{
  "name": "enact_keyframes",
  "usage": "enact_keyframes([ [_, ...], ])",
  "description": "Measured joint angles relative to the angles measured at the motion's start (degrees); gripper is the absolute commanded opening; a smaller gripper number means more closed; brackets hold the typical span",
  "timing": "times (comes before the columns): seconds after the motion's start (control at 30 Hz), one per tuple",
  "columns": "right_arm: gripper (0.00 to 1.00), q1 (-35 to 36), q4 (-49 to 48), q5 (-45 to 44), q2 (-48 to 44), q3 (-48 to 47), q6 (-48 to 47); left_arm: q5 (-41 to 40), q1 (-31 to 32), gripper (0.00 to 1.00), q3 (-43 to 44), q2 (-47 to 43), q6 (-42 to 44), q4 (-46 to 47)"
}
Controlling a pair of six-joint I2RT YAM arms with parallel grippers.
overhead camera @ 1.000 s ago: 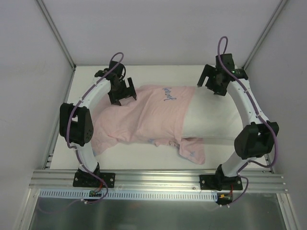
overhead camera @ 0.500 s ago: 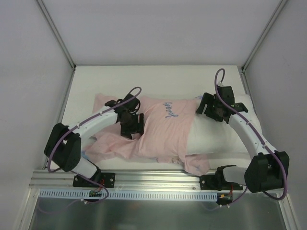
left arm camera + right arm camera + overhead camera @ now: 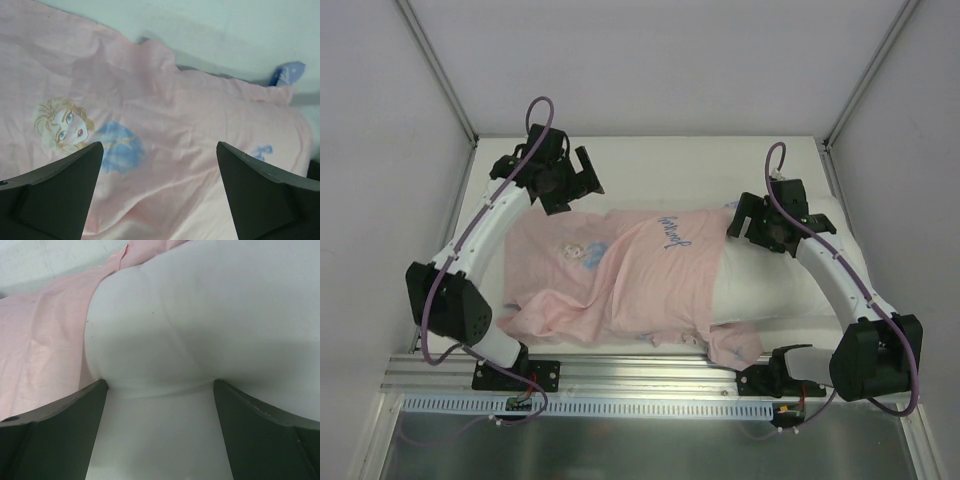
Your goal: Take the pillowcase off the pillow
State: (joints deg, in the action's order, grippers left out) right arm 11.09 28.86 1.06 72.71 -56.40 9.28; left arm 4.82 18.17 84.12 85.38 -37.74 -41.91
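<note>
On top of the white table (image 3: 670,160) lies one pillowcase (image 3: 620,270) with one pillow (image 3: 770,285) partly inside it. The pillowcase is thin and soft, with lots of wrinkles, and its pale pink side faces up. It covers the middle of the table and the side toward 9 o'clock. The pillow is plain white, fat and puffy. Its end toward 3 o'clock sticks out of the open mouth of the pillowcase, and the rest is hidden under the pink cloth. A loose pink flap (image 3: 730,342) lies at about 5 o'clock, next to the near edge. One small princess picture (image 3: 62,125) with yellow hair and a blue dress shows on the cloth. One blue scribble (image 3: 672,228) sits near the middle, and one small blue corner (image 3: 287,75) peeks out at the far edge. There are two grippers. The left gripper (image 3: 565,180) hangs at about 10 o'clock over the far edge of the pillowcase, with its dark fingers spread wide and nothing between them. The right gripper (image 3: 760,225) is at about 2 o'clock, on the bare white pillow just beside the pink edge. Its fingers are spread wide too, and the puffy pillow bulges up between them.
</note>
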Motion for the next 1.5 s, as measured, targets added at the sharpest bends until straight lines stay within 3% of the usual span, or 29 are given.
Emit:
enact_keyframes([
  [0.27,0.95,0.00,0.48,0.26,-0.07,-0.28,-0.17,-2.54,-0.26,0.94,4.44,20.68,-7.23,-1.09],
  [0.43,0.95,0.00,0.50,0.37,-0.13,-0.26,-0.26,-3.63,-0.15,0.95,4.35,24.04,-10.43,-2.03],
  [0.47,0.95,0.00,0.48,0.48,-0.13,-0.26,-0.26,-3.87,-0.13,0.90,4.35,24.37,-10.95,-2.01],
  [0.53,0.95,0.02,0.48,0.59,-0.13,-0.26,-0.24,-3.89,-0.11,0.69,4.37,25.64,-11.87,-1.99],
  [0.57,0.95,0.02,0.48,0.61,-0.13,-0.26,-0.24,-3.87,-0.09,0.53,4.39,26.51,-12.15,-1.97],
  [0.67,0.95,0.02,0.48,0.66,-0.13,-0.26,-0.26,-3.85,0.68,0.30,4.72,29.64,-11.63,-1.97],
  [0.7,0.95,0.02,0.48,0.66,-0.13,-0.26,-0.26,-3.80,1.18,0.11,4.76,30.45,-11.54,-1.97],
  [0.73,0.95,0.04,0.50,0.66,-0.15,-0.26,-0.28,-3.72,1.81,0.01,4.76,30.88,-11.47,-2.08],
  [0.93,0.98,0.04,1.33,0.09,-1.33,-0.26,-0.46,-3.74,2.91,0.00,3.89,28.59,-9.38,-1.92],
  [1.27,0.96,-1.05,10.62,-2.82,-9.42,-3.78,-4.39,-5.46,-3.48,0.00,-1.90,9.38,-9.27,-1.88],
  [1.5,0.96,-1.16,16.06,-4.72,-6.45,-8.96,-10.32,-3.80,-3.54,0.00,-2.58,7.61,-8.59,-1.18],
])
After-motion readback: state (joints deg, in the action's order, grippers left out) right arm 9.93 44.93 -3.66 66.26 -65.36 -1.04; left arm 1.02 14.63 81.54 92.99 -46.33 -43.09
